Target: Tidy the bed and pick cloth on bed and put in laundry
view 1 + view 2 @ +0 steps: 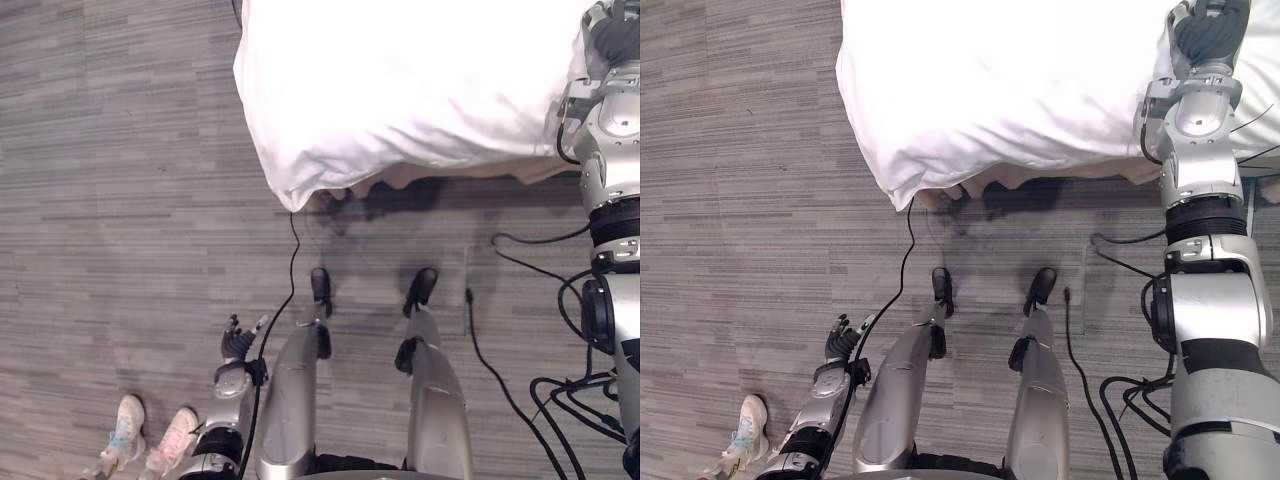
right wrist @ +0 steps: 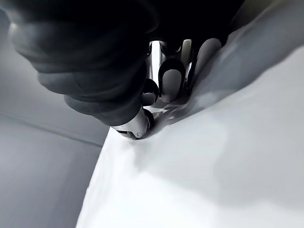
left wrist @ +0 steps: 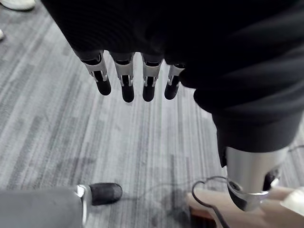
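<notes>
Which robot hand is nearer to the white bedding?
Right. The right robot hand is curled into the white bedding; the left robot hand hangs open over the floor, well clear of it.

Soft white cloth of the bed cover (image 1: 400, 90), matt, smooth, faintly creased. Grey floor (image 1: 120, 200) of matt, streaky, low-pile carpet. Glossy silver metal fingers (image 3: 124, 78) with dark matt tips on the left robot hand (image 3: 142, 38), under a dull, dark ribbed cover.

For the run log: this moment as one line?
right hand: shut on white duvet | left hand: open, hanging over floor
</notes>
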